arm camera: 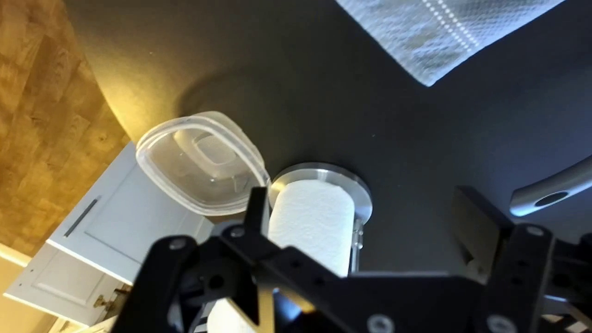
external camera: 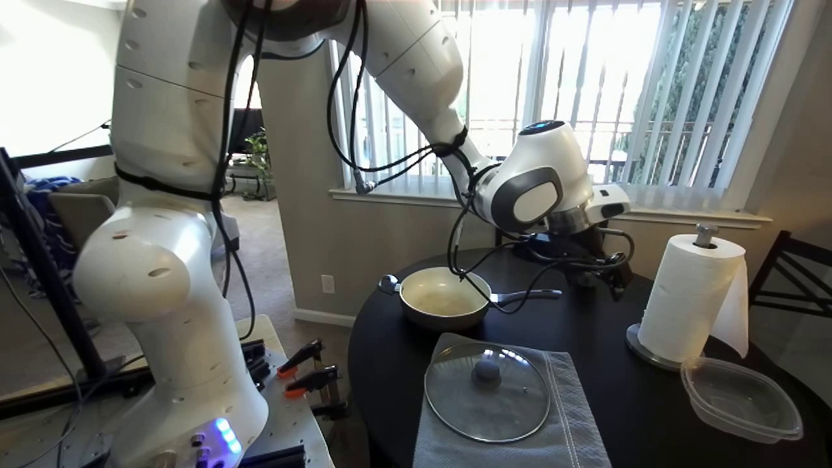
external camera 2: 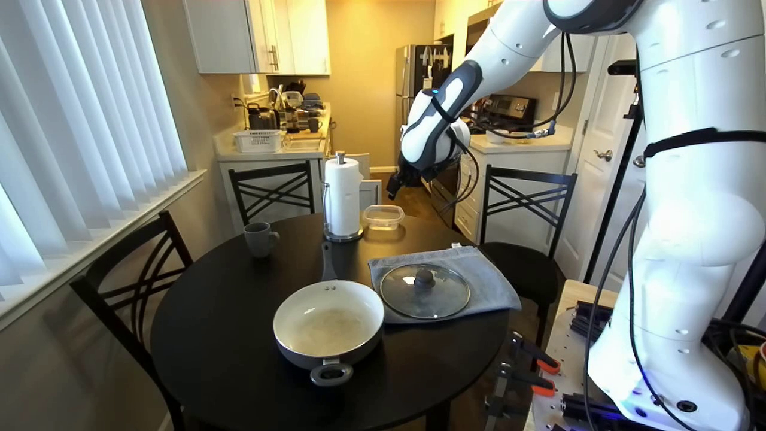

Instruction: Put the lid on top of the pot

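The clear glass lid (external camera: pixel 465 409) with its dark knob lies flat on a grey cloth (external camera: pixel 575 403); it also shows in an exterior view (external camera 2: pixel 440 299). The pot (external camera: pixel 445 299), a pale-lined pan, stands uncovered beside the cloth, also in an exterior view (external camera 2: pixel 328 326). Only the end of the pot's handle (arm camera: pixel 559 187) shows in the wrist view; the lid is out of that view. My gripper (arm camera: pixel 363 192) is open and empty, its fingers wide apart. In both exterior views the gripper (external camera: pixel 617 283) (external camera 2: pixel 394 187) is above the table, away from lid and pot.
A paper towel roll (external camera: pixel 692 299) on a metal stand is near the gripper, also in the wrist view (arm camera: pixel 314 217). A clear plastic container (arm camera: pixel 203 162) stands beside it. A grey mug (external camera 2: pixel 260 239) and chairs (external camera 2: pixel 529 221) are around the dark round table (external camera 2: pixel 227 335).
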### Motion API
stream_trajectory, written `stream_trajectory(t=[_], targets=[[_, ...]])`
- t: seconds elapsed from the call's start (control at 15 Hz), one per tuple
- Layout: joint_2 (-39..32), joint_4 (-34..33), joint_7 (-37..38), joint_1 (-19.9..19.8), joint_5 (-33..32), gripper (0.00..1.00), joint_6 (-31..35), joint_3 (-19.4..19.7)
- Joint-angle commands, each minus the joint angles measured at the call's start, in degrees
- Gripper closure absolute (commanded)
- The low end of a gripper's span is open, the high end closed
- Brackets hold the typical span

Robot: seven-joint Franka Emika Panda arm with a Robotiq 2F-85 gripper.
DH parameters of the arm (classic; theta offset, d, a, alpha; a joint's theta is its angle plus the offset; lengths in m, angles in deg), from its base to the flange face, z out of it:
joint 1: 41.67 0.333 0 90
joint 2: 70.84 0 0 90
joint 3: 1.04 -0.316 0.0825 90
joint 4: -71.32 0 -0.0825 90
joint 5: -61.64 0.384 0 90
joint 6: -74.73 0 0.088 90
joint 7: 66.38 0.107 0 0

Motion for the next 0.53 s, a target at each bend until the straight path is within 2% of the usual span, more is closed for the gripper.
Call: stream_trajectory(t=[0.0,0.13,0.27,0.4,0.47], targets=[[2.23,4.51,3.4,1.55,-1.46,0.0,-1.64,-0.98],[2.33,6.02,7.12,4.39,-4.06,0.0,-2.24,1.95],[2.38,7.73,9.6,5.3,-4.96,0.0,-3.41,2.91],[1.11,9.37,10.4,4.91,-4.46,0.0,-4.17,2.45],[-0.2,10.47,9.26,3.71,-2.5,0.0,-3.86,0.45]])
